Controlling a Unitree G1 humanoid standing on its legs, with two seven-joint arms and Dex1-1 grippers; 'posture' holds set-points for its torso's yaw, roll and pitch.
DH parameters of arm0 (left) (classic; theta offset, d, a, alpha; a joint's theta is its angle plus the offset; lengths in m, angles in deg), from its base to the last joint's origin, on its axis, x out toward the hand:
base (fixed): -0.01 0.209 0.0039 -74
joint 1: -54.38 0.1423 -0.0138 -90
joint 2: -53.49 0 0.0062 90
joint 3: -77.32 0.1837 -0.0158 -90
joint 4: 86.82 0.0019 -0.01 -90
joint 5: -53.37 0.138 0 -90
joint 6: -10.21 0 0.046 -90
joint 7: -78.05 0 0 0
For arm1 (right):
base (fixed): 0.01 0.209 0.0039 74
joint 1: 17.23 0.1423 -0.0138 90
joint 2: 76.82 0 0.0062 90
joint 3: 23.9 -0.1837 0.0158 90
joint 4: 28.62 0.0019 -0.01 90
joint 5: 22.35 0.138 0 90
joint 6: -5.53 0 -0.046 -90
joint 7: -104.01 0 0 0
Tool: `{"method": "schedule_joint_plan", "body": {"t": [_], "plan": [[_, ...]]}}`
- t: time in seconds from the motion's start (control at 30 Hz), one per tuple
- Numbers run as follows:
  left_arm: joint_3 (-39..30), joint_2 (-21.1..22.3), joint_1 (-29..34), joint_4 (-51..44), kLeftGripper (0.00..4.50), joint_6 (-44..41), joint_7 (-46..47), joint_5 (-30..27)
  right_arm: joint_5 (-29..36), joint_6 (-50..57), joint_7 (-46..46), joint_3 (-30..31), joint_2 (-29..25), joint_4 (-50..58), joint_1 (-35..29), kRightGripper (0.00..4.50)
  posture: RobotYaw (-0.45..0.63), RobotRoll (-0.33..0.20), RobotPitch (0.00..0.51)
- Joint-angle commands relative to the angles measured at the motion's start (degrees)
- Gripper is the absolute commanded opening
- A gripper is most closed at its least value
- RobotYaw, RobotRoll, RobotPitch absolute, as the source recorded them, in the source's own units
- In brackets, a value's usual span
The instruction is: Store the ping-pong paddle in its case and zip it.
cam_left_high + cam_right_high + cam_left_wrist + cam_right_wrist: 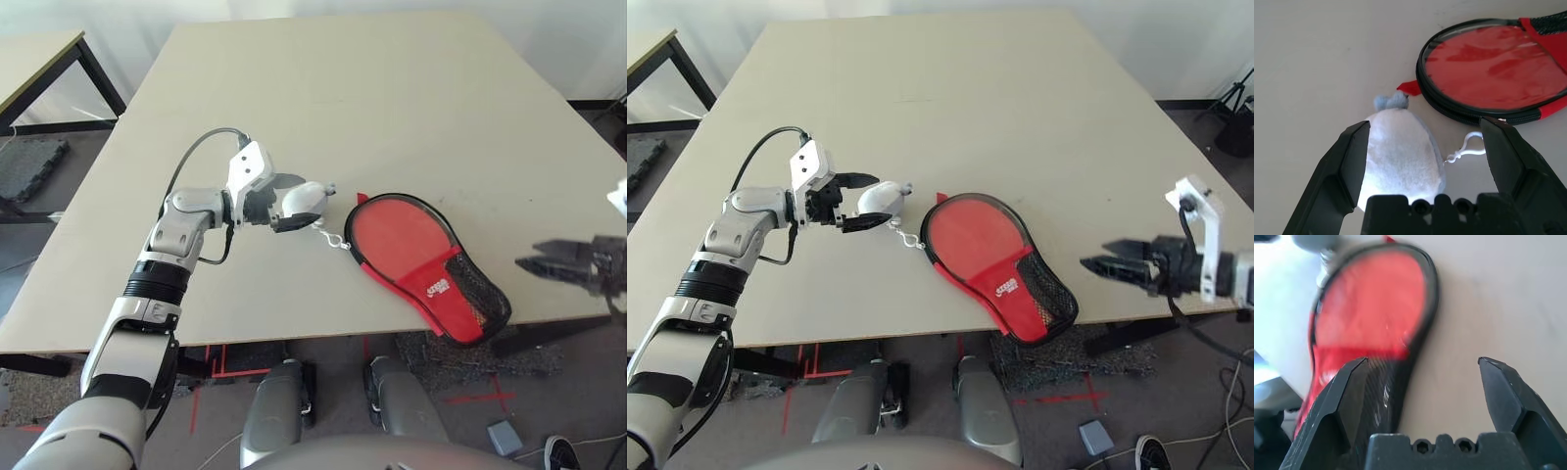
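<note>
The case (431, 284) lies flat near the surface's (284, 98) near edge, its round end pointing away to the left and its narrow end at that edge, to the right. The paddle (397, 235) is inside, its red face showing through the clear window and a bit of tan behind the black mesh (477, 289). A white clip (1469, 149) runs from the case's rim to the pale pom-pom (1400, 156), just left of the case. The left pincer (1426, 121) is spread, one finger on each side of the pom-pom. The right pincer (1423, 360) has its fingers apart too, to the right of the case, holding nothing. On the floor are a small grey box (1095, 438) and a shoe (1152, 453).
</note>
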Motion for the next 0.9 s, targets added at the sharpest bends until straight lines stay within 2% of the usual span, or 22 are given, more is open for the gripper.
{"method": "schedule_joint_plan", "body": {"t": [0.03, 0.13, 0.33, 0.6, 0.8, 0.9], "plan": [[0.1, 0.5, 0.5, -1.4, 4.50, -1.3, 0.1, 0.3, -3.2, -2.7, -1.5, 6.2, 3.7, 0.7, 5.7, 4.47, 0.00, 0.000, 0.108], [-0.1, 0.6, 0.8, -2.2, 4.50, -1.8, 0.4, 0.2, -7.6, -6.8, -1.2, 12.5, 7.5, -2.0, 10.4, 4.47, 0.02, 0.000, 0.109], [-0.6, 1.1, 1.8, -3.3, 4.50, -2.5, 2.3, 0.8, -14.5, -13.7, -0.4, 18.4, 10.7, -8.6, 14.2, 4.47, 0.04, 0.000, 0.109], [-0.3, 0.7, 2.0, -3.6, 4.50, -3.0, 4.4, 1.1, -19.6, -18.2, 1.0, 21.6, 13.4, -13.4, 14.8, 4.47, 0.04, 0.000, 0.106], [0.2, 0.8, 1.3, -3.5, 4.50, -4.3, 4.4, 1.4, -21.1, -16.6, 2.9, 23.0, 13.2, -13.2, 13.3, 4.47, 0.04, 0.000, 0.105], [1.8, 1.1, 0.6, -1.9, 4.50, -4.7, 4.5, 3.5, -22.1, -15.8, 2.7, 23.6, 13.4, -13.8, 12.6, 4.47, 0.03, 0.000, 0.104]]}}
